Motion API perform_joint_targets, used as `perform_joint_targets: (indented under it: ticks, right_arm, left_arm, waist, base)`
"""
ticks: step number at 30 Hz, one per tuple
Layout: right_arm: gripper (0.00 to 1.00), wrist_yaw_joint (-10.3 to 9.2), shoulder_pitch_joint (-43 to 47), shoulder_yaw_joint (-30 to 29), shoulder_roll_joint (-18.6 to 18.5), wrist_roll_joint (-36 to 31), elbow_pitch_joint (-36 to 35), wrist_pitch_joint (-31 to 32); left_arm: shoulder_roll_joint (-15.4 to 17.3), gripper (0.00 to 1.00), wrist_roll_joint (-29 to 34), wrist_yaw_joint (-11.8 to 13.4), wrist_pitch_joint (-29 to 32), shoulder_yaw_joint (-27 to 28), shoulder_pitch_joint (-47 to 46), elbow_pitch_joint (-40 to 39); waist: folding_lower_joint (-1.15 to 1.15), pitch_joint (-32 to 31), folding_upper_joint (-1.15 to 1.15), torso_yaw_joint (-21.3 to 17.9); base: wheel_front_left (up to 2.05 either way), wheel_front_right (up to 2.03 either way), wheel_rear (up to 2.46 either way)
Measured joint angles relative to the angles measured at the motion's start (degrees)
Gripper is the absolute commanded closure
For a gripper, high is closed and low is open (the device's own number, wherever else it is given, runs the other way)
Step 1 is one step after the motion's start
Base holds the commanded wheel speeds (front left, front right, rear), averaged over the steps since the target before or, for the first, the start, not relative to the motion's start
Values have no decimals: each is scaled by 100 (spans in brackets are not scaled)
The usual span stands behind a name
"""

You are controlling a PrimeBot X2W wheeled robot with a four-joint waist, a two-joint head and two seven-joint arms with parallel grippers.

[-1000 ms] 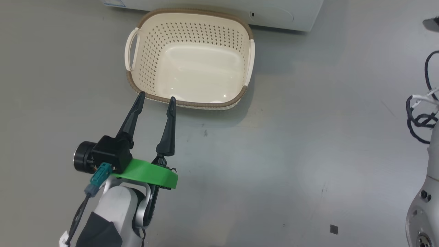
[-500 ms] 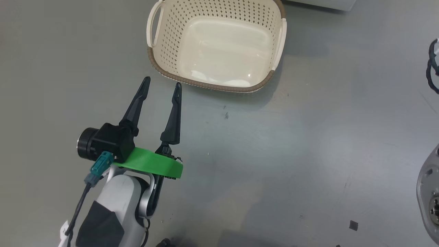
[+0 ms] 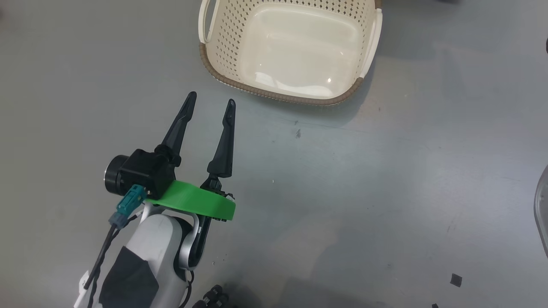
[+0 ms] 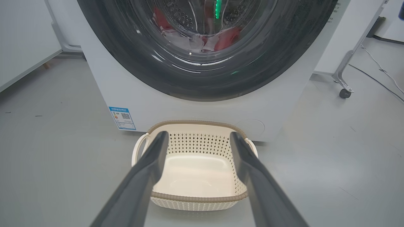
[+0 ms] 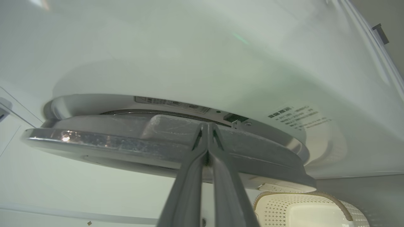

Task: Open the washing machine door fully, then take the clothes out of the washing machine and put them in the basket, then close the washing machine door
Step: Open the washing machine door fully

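The washing machine [image 4: 126, 94] fills the top of the left wrist view. Through the black-rimmed washing machine door [image 4: 132, 63] I see the red and white clothes [image 4: 228, 36] in the drum. The cream basket [image 4: 195, 198] stands empty on the floor just before it, also in the head view [image 3: 282, 95]. My left gripper [image 3: 212, 98] hovers open short of the basket's near rim, holding nothing. My right gripper [image 5: 207, 124] is shut, its tips against the inner side of the door's edge [image 5: 126, 142], which stands slightly off the machine front [image 5: 189, 56].
A blue sticker [image 4: 122, 117] marks the machine's lower left. A wheeled stand leg [image 4: 344, 85] and a floor cable lie to its right, and a white panel [image 4: 25, 41] to its left. Grey floor surrounds the basket. My right arm's pale shell [image 3: 543, 214] edges the head view.
The head camera has shifted, so the basket sits higher and further right in the picture and the machine's base has left it. The left gripper stays open.
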Motion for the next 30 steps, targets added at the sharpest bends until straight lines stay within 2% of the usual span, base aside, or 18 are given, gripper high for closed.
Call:
perform_joint_targets:
  ticks: [15, 30]
  right_arm:
    - [100, -8, -586, -22, 37, 27, 734, 49]
    - [100, -52, -1049, -557, 110, 515, 1466, 0]
  left_arm:
    - [-7, 0, -81, 26, 0, -122, -51, 11]
    - [-10, 0, -125, 77, 0, -171, -105, 8]
  waist:
    - [0, 111, 0, 156]
    - [0, 135, 0, 273]
  base:
    - [0, 0, 0]
    - [0, 0, 0]
